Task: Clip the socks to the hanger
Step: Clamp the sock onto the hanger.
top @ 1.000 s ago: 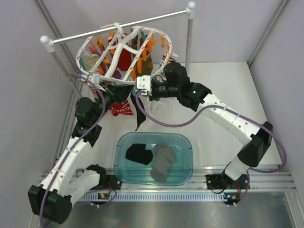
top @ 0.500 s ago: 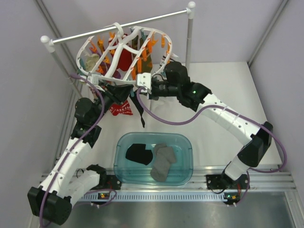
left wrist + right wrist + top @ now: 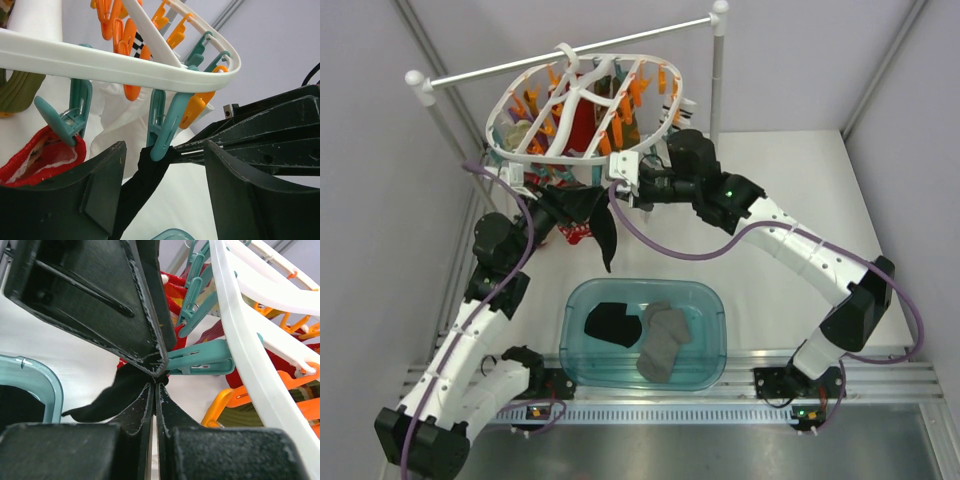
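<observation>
The white oval hanger (image 3: 655, 62) hangs from the rail, its ring running across the left wrist view (image 3: 100, 62). A teal clip (image 3: 162, 127) on its near rim grips the top of one black sock (image 3: 142, 182), which dangles below the rim (image 3: 605, 235). My left gripper (image 3: 165, 150) is open, with its fingers on either side of that clip and sock and touching neither. My right gripper (image 3: 156, 382) is shut on the sock's top edge right beside the clip (image 3: 200, 360). A second black sock (image 3: 612, 325) lies in the bin.
A teal plastic bin (image 3: 710, 300) stands at the near middle, with a grey sock (image 3: 665, 340) in it. A red patterned sock (image 3: 45, 155) and other garments hang from clips. The thin white rail (image 3: 570, 50) on posts carries the hanger at the back left.
My left gripper has opened and come off the teal clip, which now bites the black sock. The hanger has swung slightly up and right. The right gripper stays shut.
</observation>
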Controlling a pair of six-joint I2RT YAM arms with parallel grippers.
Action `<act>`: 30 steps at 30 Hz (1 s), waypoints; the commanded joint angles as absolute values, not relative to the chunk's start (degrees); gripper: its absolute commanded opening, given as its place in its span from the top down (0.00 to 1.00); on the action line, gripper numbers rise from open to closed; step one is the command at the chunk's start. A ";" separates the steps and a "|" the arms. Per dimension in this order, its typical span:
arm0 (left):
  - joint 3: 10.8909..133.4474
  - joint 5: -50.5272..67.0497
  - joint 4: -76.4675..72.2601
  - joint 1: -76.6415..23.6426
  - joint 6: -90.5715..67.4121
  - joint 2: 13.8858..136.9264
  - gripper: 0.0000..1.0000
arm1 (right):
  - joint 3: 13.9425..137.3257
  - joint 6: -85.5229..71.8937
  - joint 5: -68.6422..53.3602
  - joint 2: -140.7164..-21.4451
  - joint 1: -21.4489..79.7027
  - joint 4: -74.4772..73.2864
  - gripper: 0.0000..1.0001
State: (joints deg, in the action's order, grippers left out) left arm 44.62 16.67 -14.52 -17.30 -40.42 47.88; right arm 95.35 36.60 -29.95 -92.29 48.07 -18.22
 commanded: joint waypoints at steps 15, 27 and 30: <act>45.09 12.83 -10.98 -17.31 -38.14 44.12 0.31 | 84.65 24.18 -22.68 -81.92 44.22 -8.89 0.59; 45.09 28.90 -19.33 -17.40 -34.46 45.09 0.37 | 76.46 13.54 -28.65 -77.60 37.09 5.36 0.57; 45.70 34.10 -21.36 -17.40 -30.07 45.26 0.40 | 78.83 12.92 -32.16 -79.62 37.00 7.82 0.56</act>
State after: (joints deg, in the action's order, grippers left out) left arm 44.60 26.74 -15.05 -17.30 -34.63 45.39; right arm 75.24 15.46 -27.35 -78.13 37.45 0.71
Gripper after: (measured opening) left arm 0.608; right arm 0.437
